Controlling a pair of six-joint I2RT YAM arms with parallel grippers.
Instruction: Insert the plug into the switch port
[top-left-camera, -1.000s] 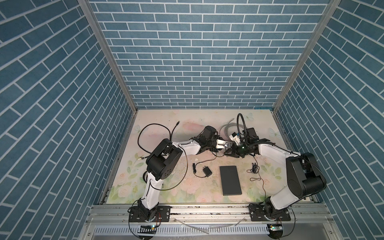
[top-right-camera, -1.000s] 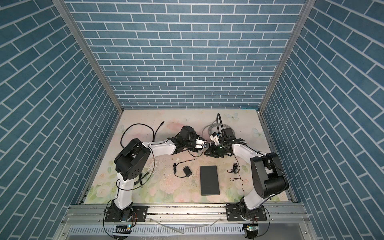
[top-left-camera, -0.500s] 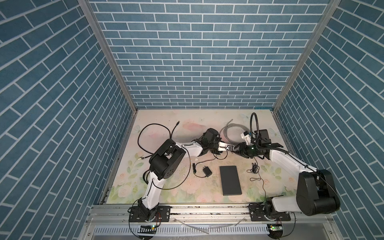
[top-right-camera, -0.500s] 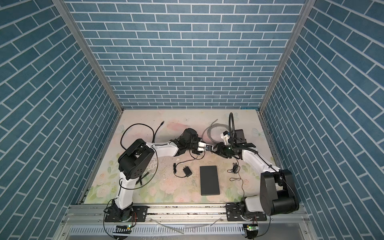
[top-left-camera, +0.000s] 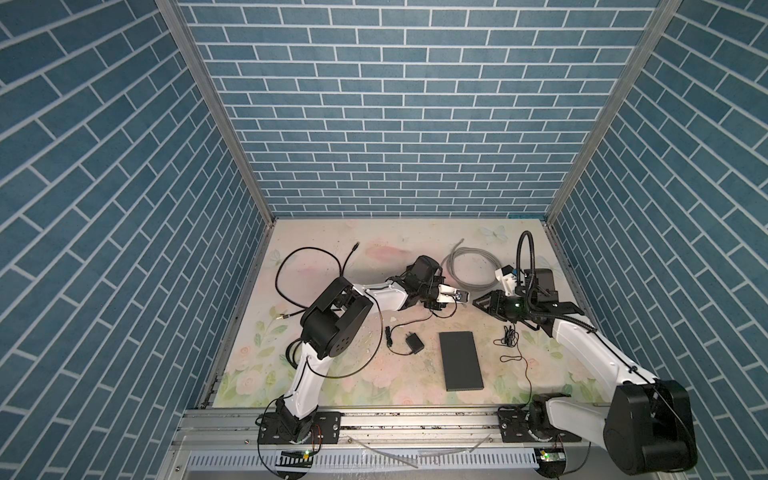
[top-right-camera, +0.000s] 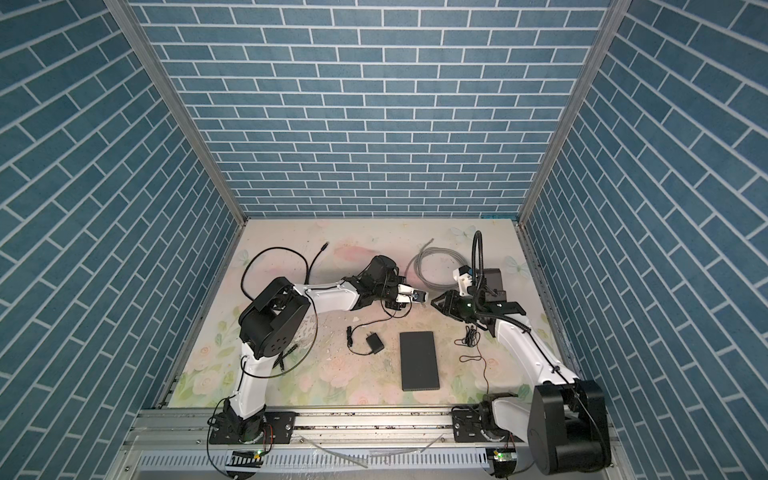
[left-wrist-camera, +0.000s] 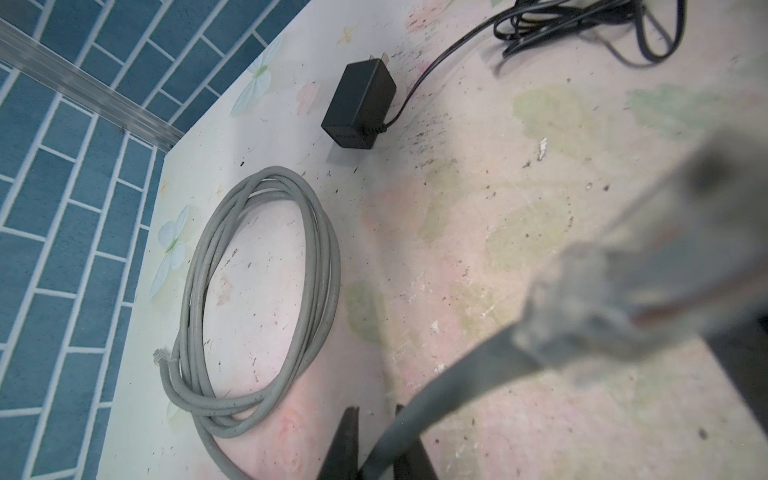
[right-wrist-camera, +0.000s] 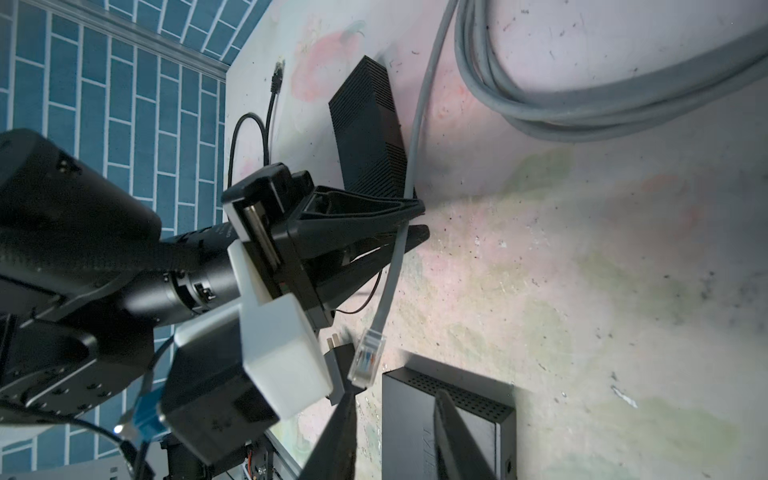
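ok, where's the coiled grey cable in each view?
Top view: grey cable coiled in mat's back half, right of centre.
Top view: same spot.
Left wrist: whole coil, beside the tiled wall.
Right wrist: cropped coil, past the left gripper.
Shared landmark: left gripper pinching its loose end.

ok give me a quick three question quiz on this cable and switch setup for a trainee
1. Fill in: the right pincer stands ___ (open or shut).
2. What grips the grey cable just behind its plug? A) left pincer B) right pincer C) nothing
3. True or false: the plug already sits in the switch.

Key: 1 open; 2 A; 3 false, the plug hangs free of the switch.
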